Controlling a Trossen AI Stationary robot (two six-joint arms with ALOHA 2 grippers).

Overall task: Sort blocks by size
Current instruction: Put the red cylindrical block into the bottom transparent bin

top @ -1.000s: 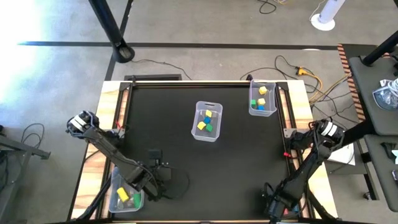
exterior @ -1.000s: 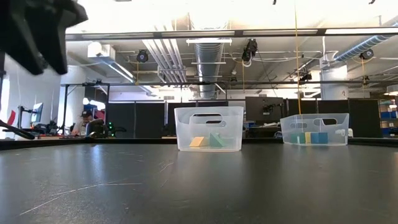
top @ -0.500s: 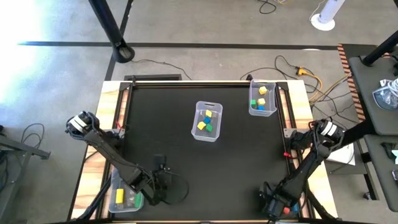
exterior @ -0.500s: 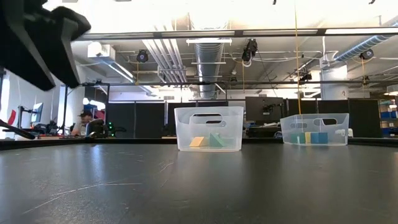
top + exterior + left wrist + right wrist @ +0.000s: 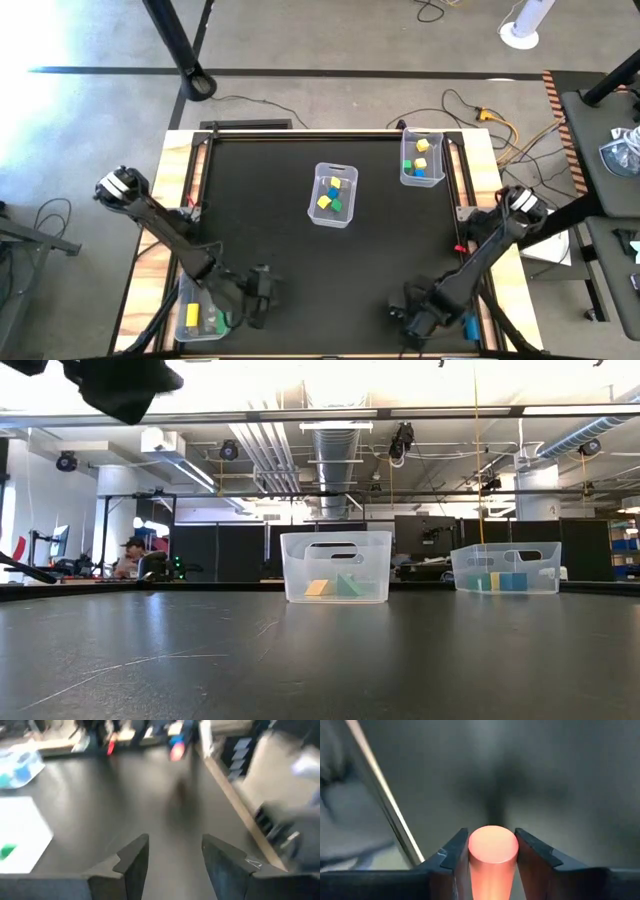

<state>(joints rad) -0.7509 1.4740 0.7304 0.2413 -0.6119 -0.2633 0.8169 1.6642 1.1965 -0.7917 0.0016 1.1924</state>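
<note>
No legible text, labels or nos. anywhere in these views.

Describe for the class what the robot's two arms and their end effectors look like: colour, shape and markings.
Both arms are dark, slim and jointed, each with a pale cylindrical joint at the outer elbow. The left end effector has two flat, dark, wedge-shaped fingers; the right end effector has the same design. No markings are legible.
</note>
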